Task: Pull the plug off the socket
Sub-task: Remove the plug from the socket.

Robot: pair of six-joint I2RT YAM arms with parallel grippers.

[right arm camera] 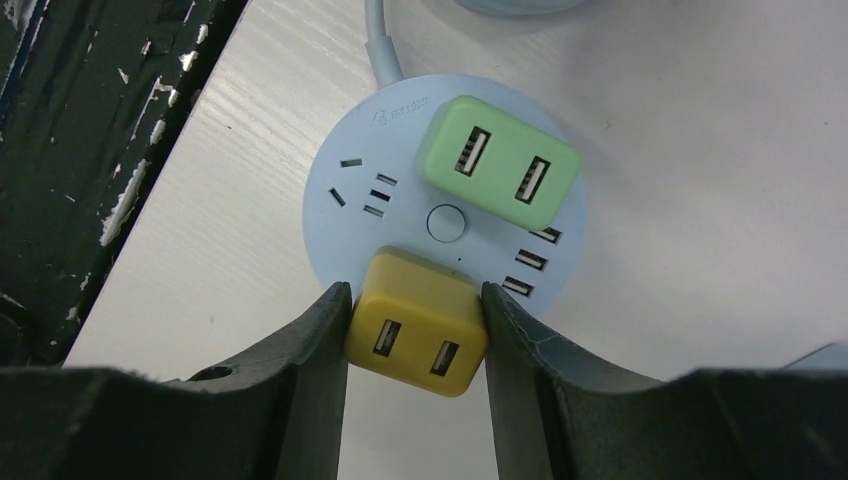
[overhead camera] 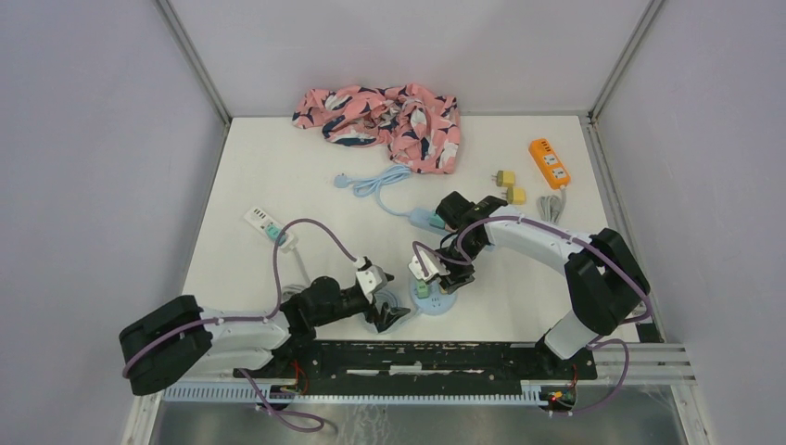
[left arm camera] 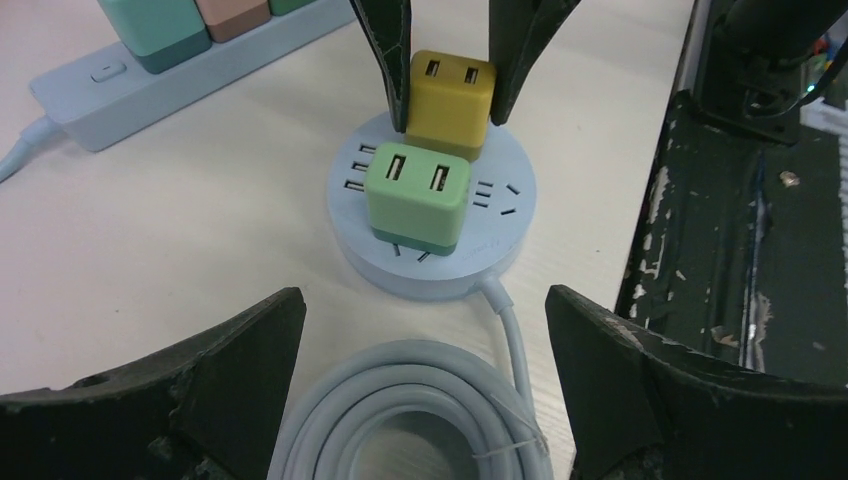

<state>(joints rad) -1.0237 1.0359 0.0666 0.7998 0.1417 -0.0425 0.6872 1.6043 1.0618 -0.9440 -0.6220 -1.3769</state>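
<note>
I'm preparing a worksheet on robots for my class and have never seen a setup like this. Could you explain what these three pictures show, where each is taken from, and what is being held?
These are two robot arms bolted at a table's near edge, each ending in a two-finger gripper. The overhead picture comes from a fixed camera above and behind them; the other two come from cameras on the wrists, looking past each arm's own fingers.

On the table lie a round blue socket hub with a yellow plug and a green plug in it, a coiled cable, a white power strip, an orange power strip, two small loose yellow plugs and a pink patterned cloth.

The right gripper is closed on the yellow plug. The left gripper hangs open nearby, holding nothing.
</note>
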